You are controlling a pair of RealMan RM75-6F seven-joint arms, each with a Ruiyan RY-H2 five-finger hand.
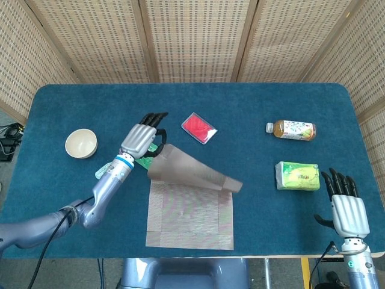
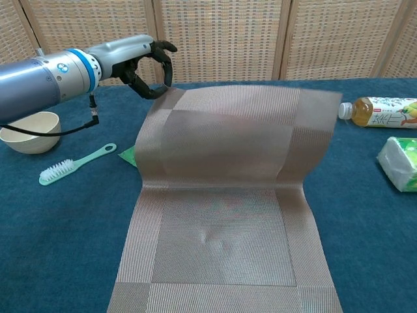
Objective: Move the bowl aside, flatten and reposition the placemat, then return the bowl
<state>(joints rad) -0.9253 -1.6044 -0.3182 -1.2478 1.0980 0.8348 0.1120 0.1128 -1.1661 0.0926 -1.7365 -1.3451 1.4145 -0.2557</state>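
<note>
The left hand point(image 1: 140, 137) holds the placemat point(image 1: 189, 208) up by its far left corner. The bowl point(image 1: 81, 143) sits to its left, the brush point(image 2: 71, 165) below it.
</note>
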